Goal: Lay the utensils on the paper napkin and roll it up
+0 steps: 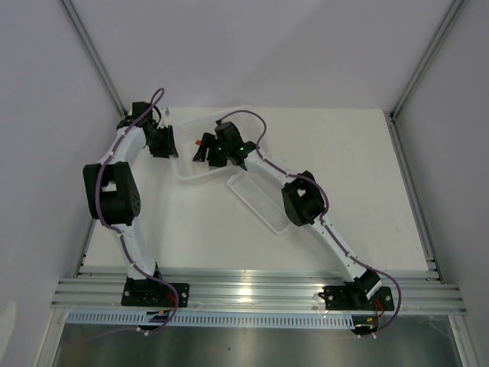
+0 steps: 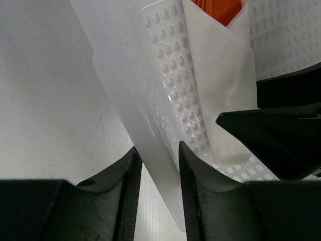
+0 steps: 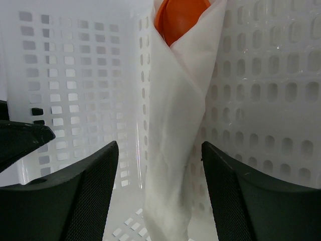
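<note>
Napkin (image 3: 175, 125) rolled round utensils (image 3: 175, 20), lying on basket (image 3: 65, 75) floor. Right hand (image 3: 159, 148) wide open; we see its fingers flanking roll. Left hand (image 2: 159, 148) straddles basket wall.

No lettering, label, brand mark, number or sign legible in any of the three views.
</note>
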